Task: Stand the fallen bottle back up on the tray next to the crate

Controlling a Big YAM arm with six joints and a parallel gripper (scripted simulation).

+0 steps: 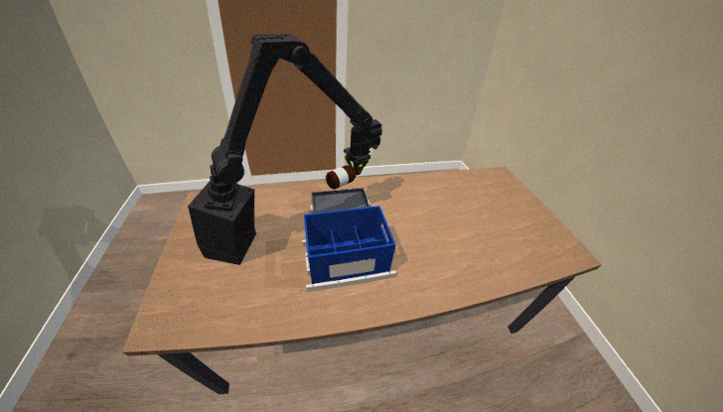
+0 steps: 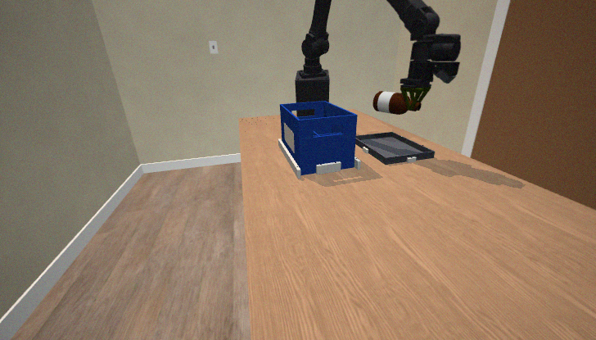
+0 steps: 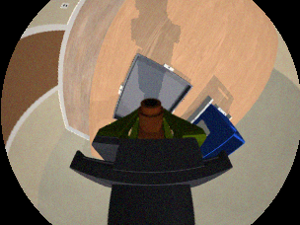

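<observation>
The brown bottle (image 1: 340,177) (image 2: 386,102) (image 3: 151,130) with a white label hangs in the air, lying nearly level, its base slightly higher than its neck in the exterior view. My gripper (image 1: 358,169) (image 2: 413,105) (image 3: 151,112) points down and is shut on the bottle's neck. The mouth sticks out past the fingers in the wrist view. The dark grey tray (image 1: 341,202) (image 2: 392,145) (image 3: 129,94) lies flat on the table below, with nothing on it. The bottle does not touch it. The blue crate (image 1: 373,262) (image 2: 327,147) (image 3: 223,132) stands upright beside the tray.
The crate's open top shows dividers and empty compartments. White strips (image 1: 352,280) (image 2: 288,158) lie along the crate's foot. Small white blocks (image 2: 411,159) (image 3: 169,67) sit against the tray's sides. The arm's black base block (image 1: 222,225) (image 2: 311,87) stands on the table.
</observation>
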